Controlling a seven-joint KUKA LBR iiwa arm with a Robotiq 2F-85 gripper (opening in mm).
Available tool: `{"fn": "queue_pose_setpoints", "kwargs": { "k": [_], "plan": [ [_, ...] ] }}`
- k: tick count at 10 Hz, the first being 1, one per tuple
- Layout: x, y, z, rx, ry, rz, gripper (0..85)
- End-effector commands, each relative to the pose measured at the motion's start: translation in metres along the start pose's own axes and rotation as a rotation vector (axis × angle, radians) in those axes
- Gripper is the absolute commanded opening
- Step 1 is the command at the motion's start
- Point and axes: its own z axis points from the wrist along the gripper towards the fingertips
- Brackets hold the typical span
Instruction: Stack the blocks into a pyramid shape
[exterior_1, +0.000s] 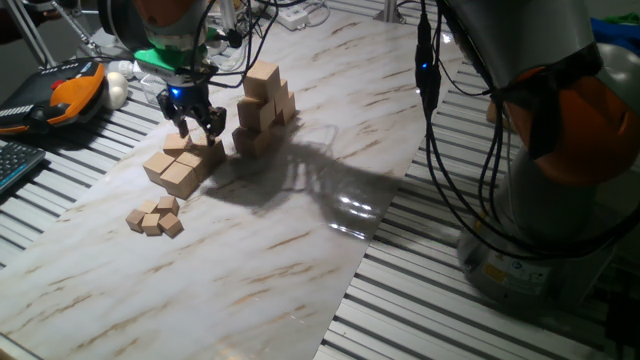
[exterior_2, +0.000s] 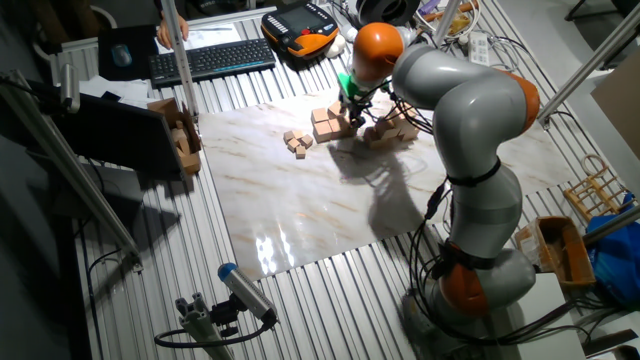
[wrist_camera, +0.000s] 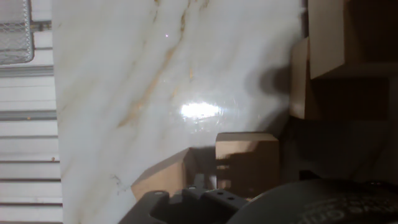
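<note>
- Gripper (exterior_1: 197, 126) hovering over loose pale-tan wooden cubes (exterior_1: 176, 166), fingers spread, seemingly holding nothing.
- Partial pyramid stack (exterior_1: 264, 108) sits at three o'clock from it.
- Cubes look light, rigid, smooth; pinch opposite flat faces.

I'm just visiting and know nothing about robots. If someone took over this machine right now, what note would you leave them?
Gripper: open, empty, hovering over the loose blocks on the marble board.
Done: a partial stack, several blocks high, stands beside them.
Left: the loose blocks must go onto it to finish the pyramid.
Ignore the small cubes nearer the board's edge.
</note>
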Motion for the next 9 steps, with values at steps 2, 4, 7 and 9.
{"fn": "queue_pose_setpoints", "kwargs": {
  "k": [2,4,7,9],
  "plan": [
    [0.010,0.000,-0.003,0.017,0.001,-0.017,17.0],
    [0.018,0.000,-0.005,0.015,0.006,-0.012,0.0],
    [0.030,-0.003,-0.005,0.013,0.009,0.004,0.0],
    [0.039,-0.005,-0.002,0.011,0.001,0.027,0.0]
  ]
}}
